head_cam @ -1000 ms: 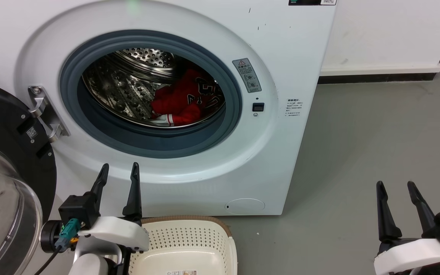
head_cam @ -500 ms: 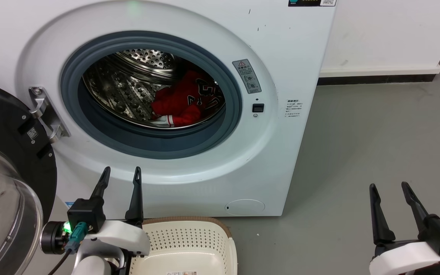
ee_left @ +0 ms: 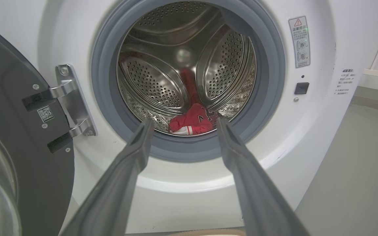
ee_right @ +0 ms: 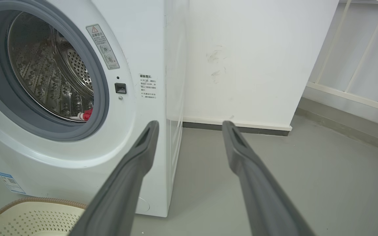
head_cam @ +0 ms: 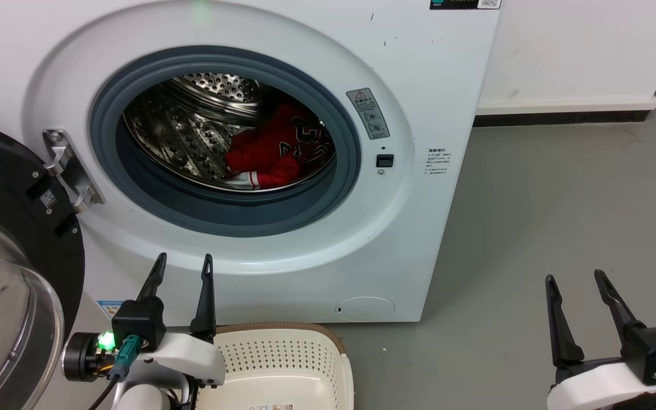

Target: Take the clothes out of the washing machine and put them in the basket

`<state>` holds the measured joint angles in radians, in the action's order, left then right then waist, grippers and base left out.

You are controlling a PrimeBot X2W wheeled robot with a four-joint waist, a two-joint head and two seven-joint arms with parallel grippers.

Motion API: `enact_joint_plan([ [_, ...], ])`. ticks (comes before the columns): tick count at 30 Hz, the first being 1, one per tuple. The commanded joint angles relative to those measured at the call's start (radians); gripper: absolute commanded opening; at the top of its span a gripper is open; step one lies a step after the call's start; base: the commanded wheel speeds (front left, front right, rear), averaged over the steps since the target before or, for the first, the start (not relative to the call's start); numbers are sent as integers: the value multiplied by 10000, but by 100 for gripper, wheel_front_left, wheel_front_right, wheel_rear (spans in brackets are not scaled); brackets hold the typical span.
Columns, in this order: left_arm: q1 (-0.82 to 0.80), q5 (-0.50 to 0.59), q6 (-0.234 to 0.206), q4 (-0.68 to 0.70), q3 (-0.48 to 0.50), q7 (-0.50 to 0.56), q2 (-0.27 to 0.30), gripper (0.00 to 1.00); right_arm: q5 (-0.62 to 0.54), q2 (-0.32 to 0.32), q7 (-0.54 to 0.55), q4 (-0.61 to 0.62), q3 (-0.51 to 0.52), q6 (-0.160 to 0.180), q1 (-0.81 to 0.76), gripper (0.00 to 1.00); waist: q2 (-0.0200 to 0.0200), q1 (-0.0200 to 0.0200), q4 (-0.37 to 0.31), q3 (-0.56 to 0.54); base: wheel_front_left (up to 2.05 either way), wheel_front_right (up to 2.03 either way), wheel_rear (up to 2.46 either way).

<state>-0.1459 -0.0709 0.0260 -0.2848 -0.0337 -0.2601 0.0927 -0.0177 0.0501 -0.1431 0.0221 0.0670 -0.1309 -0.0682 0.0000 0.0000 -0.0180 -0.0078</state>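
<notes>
The white washing machine (head_cam: 419, 102) stands with its door swung open to the left. Red clothes (head_cam: 277, 149) with black-and-white numerals lie low in the steel drum, right of centre; the same clothes (ee_left: 194, 122) sit at the drum bottom in the left wrist view, and a sliver of the clothes (ee_right: 85, 114) peeks past the gasket in the right wrist view. The cream basket (head_cam: 282, 364) sits on the floor under the porthole. My left gripper (head_cam: 183, 265) is open and empty, below the porthole, above the basket's left rim. My right gripper (head_cam: 574, 280) is open and empty over the floor at right.
The black-rimmed glass door (head_cam: 3, 273) hangs open at the far left, close to my left arm. Grey floor (head_cam: 533, 216) stretches right of the machine to a white wall (head_cam: 578, 51) with a dark skirting. A pale railing (ee_right: 359, 65) stands further right.
Both grippers have slid slightly lower in the head view, the right one also a little leftward. A green light now glows on the left wrist. The clothes have not moved.
</notes>
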Motion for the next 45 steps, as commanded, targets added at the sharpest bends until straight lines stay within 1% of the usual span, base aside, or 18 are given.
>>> enact_joint_plan([
  [1,-59,79,-4,-24,10,-77,10,100,-24,2,-37,16,-10,3,-88,100,0,0,6,1,0,0,0],
  [8,19,23,70,-103,98,-66,-107,100,66,2,3,-49,-31,3,-52,100,0,0,45,13,0,0,0],
  [21,-1,167,80,-191,221,-65,-210,100,152,2,62,-80,16,3,-12,100,0,0,59,40,0,0,0],
  [27,-451,220,151,-345,234,-56,-131,100,164,0,71,3,-3,3,172,100,0,0,-35,330,0,0,0],
  [34,-2047,132,351,-1406,289,-54,220,100,315,0,2,99,-48,3,721,100,0,0,-515,1354,0,0,0],
  [39,-3673,170,523,-2576,291,42,771,100,660,-1,-226,152,-251,3,1245,100,0,0,-1055,2252,0,0,0],
  [43,-5008,182,685,-3452,215,416,1243,100,857,-4,-494,185,-413,3,1650,100,0,0,-1501,3031,0,0,0],
  [44,-5008,182,685,-3452,215,416,1243,100,857,-4,-494,185,-413,3,1650,100,0,0,-1501,3031,0,0,0],
  [45,-5314,224,689,-3615,178,522,1377,100,909,-3,-556,170,-457,3,1772,100,0,0,-1625,3219,0,0,0],
])
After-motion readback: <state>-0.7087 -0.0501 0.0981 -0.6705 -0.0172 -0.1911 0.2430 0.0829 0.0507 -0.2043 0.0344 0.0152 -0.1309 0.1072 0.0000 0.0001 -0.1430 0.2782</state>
